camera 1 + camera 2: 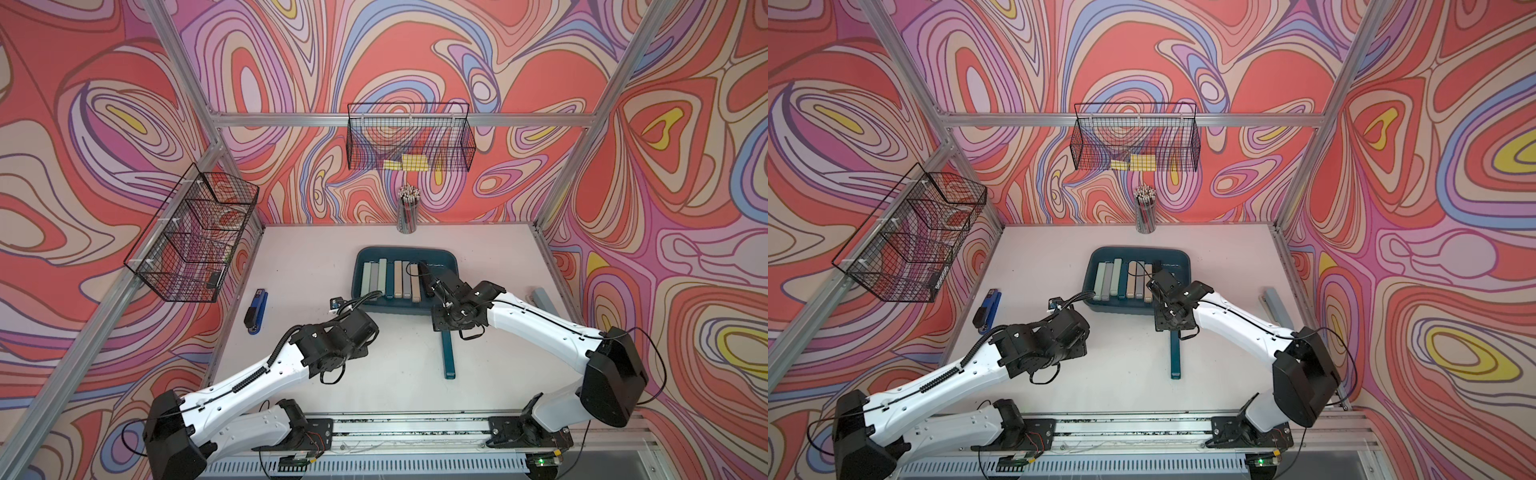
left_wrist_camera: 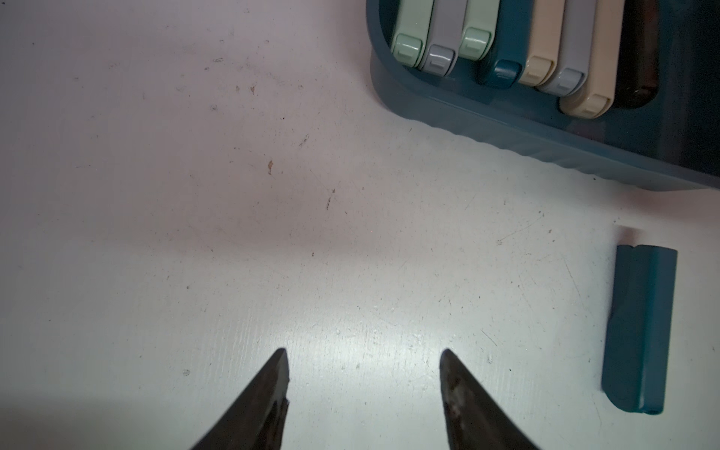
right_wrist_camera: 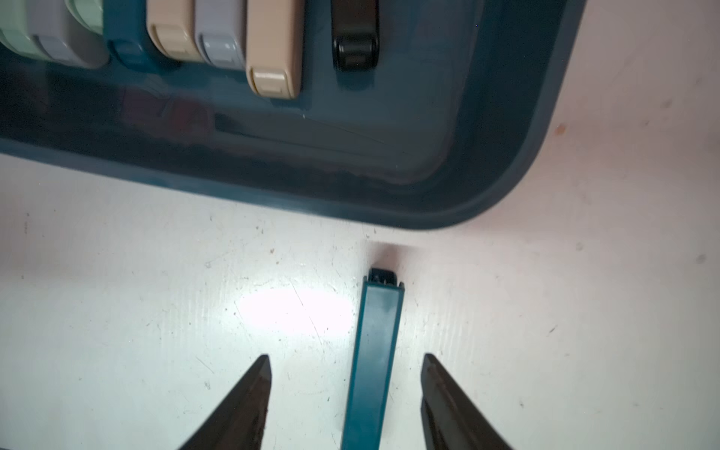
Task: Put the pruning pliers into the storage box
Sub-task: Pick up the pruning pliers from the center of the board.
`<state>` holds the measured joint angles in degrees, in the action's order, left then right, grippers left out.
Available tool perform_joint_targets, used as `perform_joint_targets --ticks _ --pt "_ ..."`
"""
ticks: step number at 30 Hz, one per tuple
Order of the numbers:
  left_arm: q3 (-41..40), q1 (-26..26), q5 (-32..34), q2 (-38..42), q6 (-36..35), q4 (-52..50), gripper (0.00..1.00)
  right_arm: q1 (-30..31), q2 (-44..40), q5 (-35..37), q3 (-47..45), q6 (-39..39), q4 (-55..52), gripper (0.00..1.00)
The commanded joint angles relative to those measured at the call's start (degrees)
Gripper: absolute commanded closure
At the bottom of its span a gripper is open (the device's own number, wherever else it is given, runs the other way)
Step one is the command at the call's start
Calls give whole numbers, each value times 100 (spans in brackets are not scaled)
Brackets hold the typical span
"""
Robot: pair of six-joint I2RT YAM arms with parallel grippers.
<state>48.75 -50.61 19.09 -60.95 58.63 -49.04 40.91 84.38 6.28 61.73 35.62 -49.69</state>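
The storage box [image 1: 451, 259] [image 1: 1183, 266], a dark teal tray, sits mid-table with several pruning pliers side by side in it: pale green, grey, teal, beige and a black one [image 3: 354, 39]. One dark teal pruning plier [image 1: 449, 357] [image 1: 1176, 357] lies on the table just in front of the box. My right gripper [image 3: 345, 356] is open and hovers well above its far end [image 3: 374, 350] without touching it. Over bare table to the left of that bar [image 2: 639, 331] hangs my left gripper [image 2: 364, 352], open and empty. A grey bar [image 1: 542, 297] lies at the table's right edge.
A blue-and-black stapler [image 1: 256, 311] lies at the left of the table. A cup of pencils [image 1: 407, 212] stands behind the box. Black wire mesh baskets hang on the left wall [image 1: 191, 237] and the back wall [image 1: 409, 137].
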Motion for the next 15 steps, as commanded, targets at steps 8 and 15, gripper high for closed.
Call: perform_joint_targets --ticks 8,15 --pt "110 42 -94 -325 -124 20 37 115 -550 -354 -1294 835 848 37" --pt "139 43 -151 -401 -98 22 37 114 -243 -445 -1563 780 1313 41"
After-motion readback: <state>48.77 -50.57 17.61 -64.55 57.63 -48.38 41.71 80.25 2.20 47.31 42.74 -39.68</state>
